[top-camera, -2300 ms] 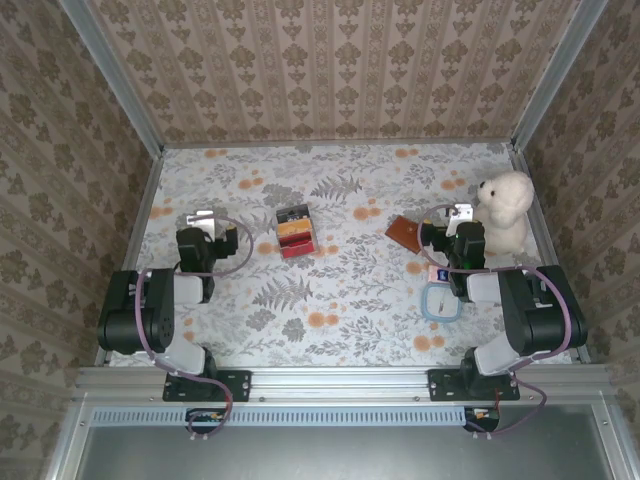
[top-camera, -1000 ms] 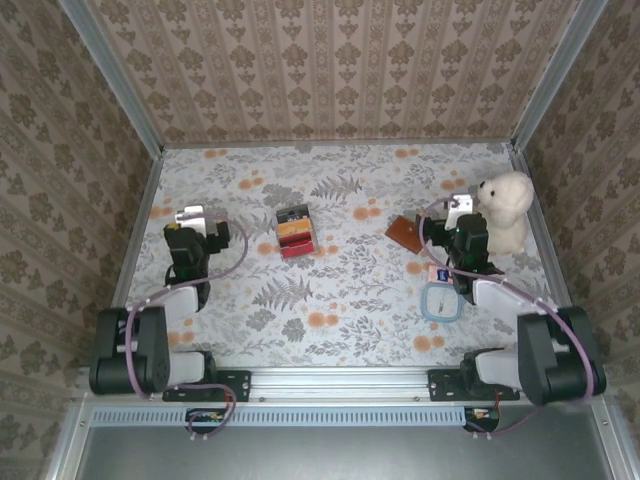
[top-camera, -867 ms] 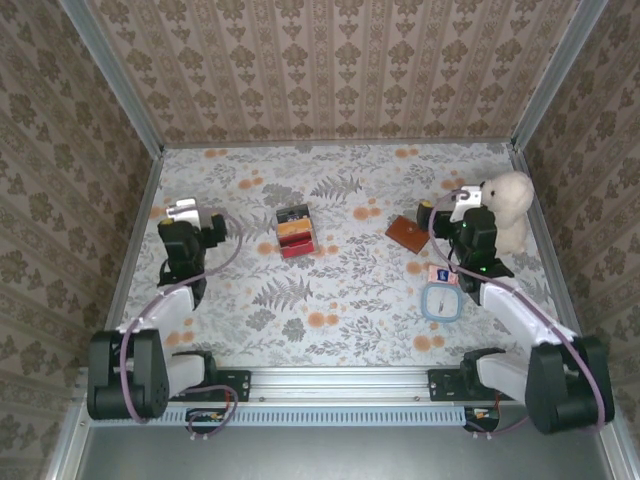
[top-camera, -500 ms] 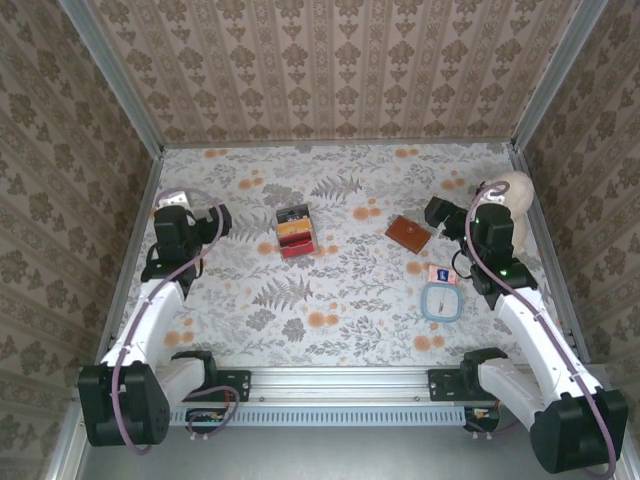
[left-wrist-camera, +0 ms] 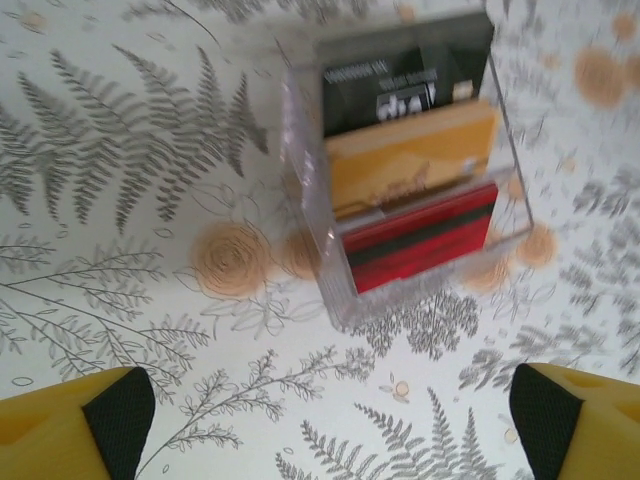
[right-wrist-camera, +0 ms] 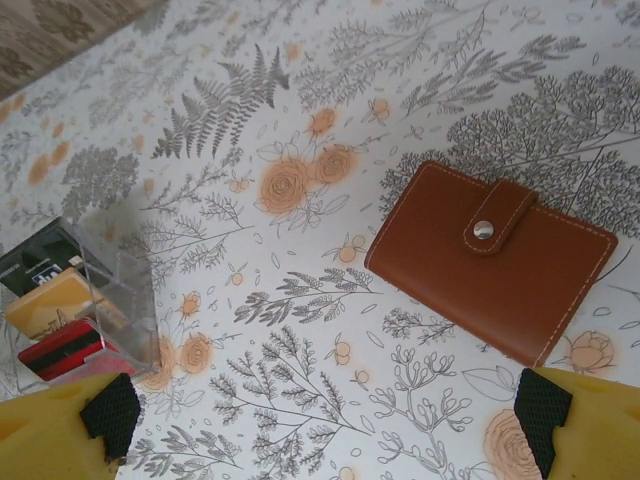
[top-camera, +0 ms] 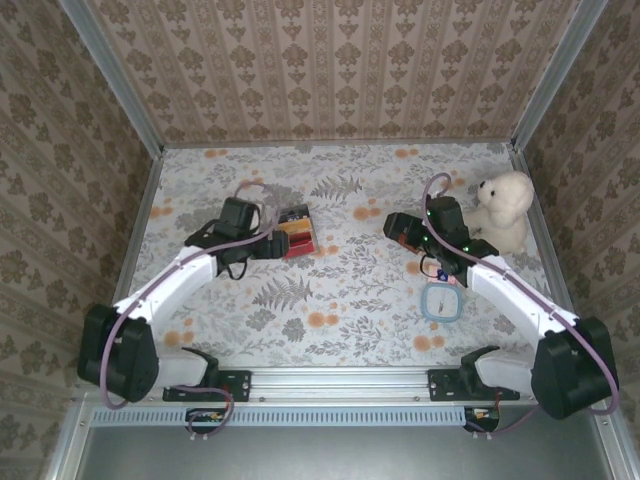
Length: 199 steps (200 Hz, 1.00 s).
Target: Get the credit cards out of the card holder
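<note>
Right wrist view showed the card holder (right-wrist-camera: 490, 262) lying shut, its snap (right-wrist-camera: 483, 229) fastened, apparently untouched; card extraction had not begun. Both the right gripper (right-wrist-camera: 327, 410) and left gripper (left-wrist-camera: 330, 412) stood spread, empty.

One card holder (right-wrist-camera: 490, 260), one clear box (left-wrist-camera: 310, 200), one white teddy bear (top-camera: 503, 208), one blue-rimmed object (top-camera: 441, 301)

We see three walls (top-camera: 330, 70) papered in a beige-and-brown damask pattern closing in a table (top-camera: 350, 300) spread with a white cloth of grey ferns and orange flowers, aluminium posts (top-camera: 113, 80) at the back corners, and a metal rail (top-camera: 340, 380) along the near edge, all evenly lit.
</note>
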Motion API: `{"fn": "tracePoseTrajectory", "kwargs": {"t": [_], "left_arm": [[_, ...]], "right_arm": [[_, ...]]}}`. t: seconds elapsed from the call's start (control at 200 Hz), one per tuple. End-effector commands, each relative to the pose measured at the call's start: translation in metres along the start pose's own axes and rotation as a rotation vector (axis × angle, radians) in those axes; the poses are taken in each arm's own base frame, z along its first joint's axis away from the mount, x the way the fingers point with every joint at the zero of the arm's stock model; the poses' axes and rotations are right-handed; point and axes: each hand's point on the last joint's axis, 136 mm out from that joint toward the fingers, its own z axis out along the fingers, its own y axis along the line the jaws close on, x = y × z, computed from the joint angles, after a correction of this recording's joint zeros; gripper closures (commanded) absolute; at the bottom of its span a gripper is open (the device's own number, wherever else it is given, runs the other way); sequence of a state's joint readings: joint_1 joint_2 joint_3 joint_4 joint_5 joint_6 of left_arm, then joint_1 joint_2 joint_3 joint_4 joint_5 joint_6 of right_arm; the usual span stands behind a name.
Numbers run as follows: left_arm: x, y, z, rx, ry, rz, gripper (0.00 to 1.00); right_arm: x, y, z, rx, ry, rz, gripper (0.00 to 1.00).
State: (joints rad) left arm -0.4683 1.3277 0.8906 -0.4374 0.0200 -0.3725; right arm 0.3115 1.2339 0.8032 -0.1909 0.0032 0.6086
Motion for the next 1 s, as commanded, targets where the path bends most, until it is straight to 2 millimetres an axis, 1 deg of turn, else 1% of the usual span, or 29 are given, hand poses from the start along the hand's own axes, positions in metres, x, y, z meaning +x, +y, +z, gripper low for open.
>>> {"fn": "tracePoseTrajectory", "kwargs": {"t": [0.0, 0.17, 0.205, 0.22, 0.315, 0.515, 0.69, 0.775, 0.825, 0.9, 0.99], "left_arm": [[0.022, 0.003, 0.01, -0.074, 0.116, 0.06, 0.08], [0.028, -0.006, 0.037, -0.044, 0.164, 0.021, 0.16], [0.027, -0.007, 0.042, -0.042, 0.167, 0.016, 0.18], [0.027, -0.007, 0.044, -0.041, 0.169, 0.013, 0.19], [0.025, -0.008, 0.057, -0.045, 0.181, 0.003, 0.25], [0.012, -0.018, 0.077, -0.015, 0.169, -0.015, 0.34], [0.002, -0.014, 0.09, -0.035, 0.172, -0.052, 0.47], [-0.003, -0.015, 0.094, -0.025, 0.166, -0.073, 0.49], [-0.004, -0.014, 0.095, -0.035, 0.164, -0.079, 0.5], [-0.006, -0.01, 0.097, -0.048, 0.158, -0.094, 0.5], [-0.008, -0.008, 0.1, -0.044, 0.156, -0.105, 0.5]], "right_arm": [[0.002, 0.002, 0.007, 0.04, 0.051, 0.036, 0.01], [0.004, -0.003, 0.019, 0.109, 0.111, 0.005, 0.01], [0.003, -0.002, 0.018, 0.11, 0.111, 0.002, 0.01], [0.007, -0.005, 0.025, 0.123, 0.131, 0.0, 0.01], [0.01, -0.005, 0.03, 0.127, 0.15, -0.005, 0.01], [0.01, -0.007, 0.038, 0.148, 0.16, -0.006, 0.01], [0.003, -0.024, 0.048, 0.278, 0.175, -0.061, 0.0], [-0.001, -0.03, 0.06, 0.326, 0.194, -0.104, 0.0], [-0.002, -0.033, 0.07, 0.341, 0.207, -0.122, 0.0], [-0.006, -0.036, 0.084, 0.36, 0.223, -0.131, 0.0], [-0.012, -0.044, 0.1, 0.391, 0.237, -0.126, 0.0]]}}
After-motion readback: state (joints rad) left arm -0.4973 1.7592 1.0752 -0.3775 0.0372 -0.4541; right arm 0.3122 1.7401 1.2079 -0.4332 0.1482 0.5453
